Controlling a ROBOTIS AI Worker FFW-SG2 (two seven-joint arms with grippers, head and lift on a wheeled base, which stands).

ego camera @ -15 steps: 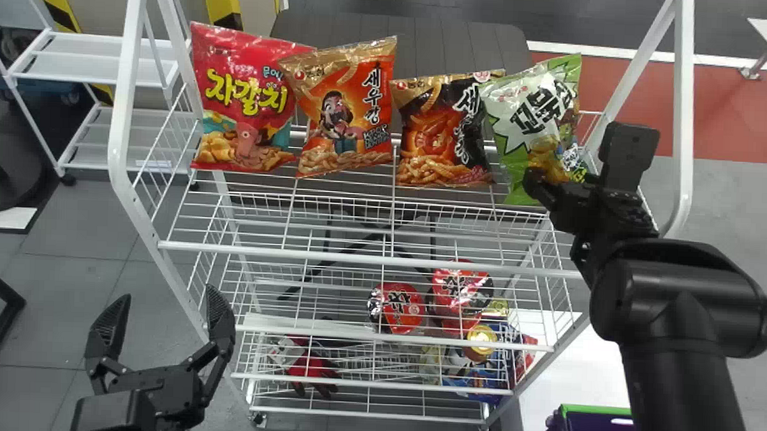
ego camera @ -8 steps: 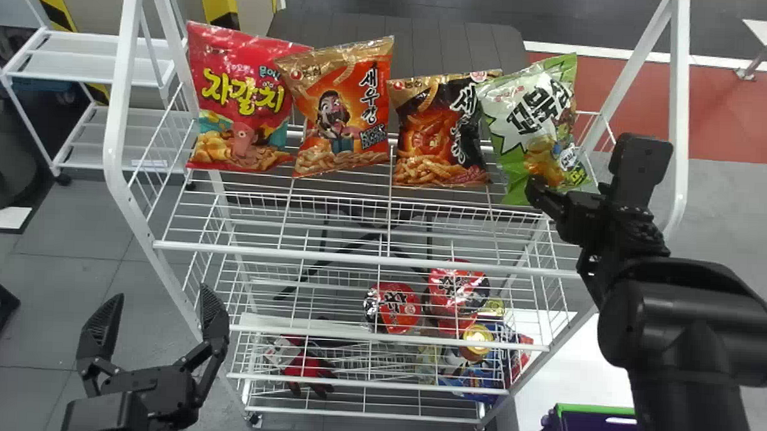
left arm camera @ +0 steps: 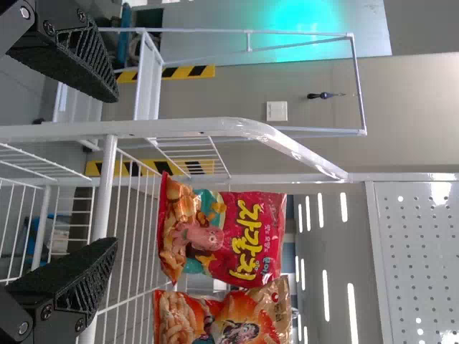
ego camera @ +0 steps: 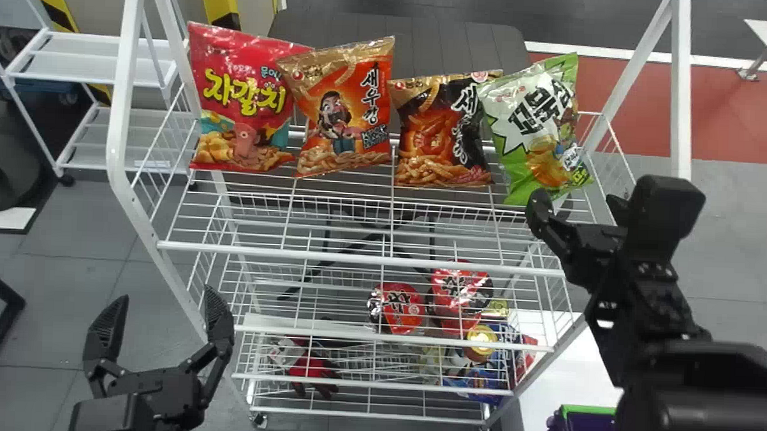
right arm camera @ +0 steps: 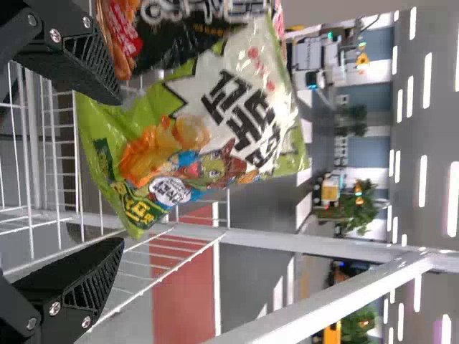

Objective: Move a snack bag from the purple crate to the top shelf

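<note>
The left gripper [ego camera: 167,295] and the right gripper [ego camera: 577,203] are black. Their fingers [right arm camera: 79,63] are tapered and have ribbed sides; round silver screws [right arm camera: 55,35] sit behind the tips. Behind the right gripper, the arm [ego camera: 702,411] is thick, black and rounded.

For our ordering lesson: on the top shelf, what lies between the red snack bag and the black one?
The orange bag sits between the red bag and the black bag, in the head view.

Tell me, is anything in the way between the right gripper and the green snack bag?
Nothing visible stands between the right gripper and the green snack bag, which is already on the top shelf.
</note>
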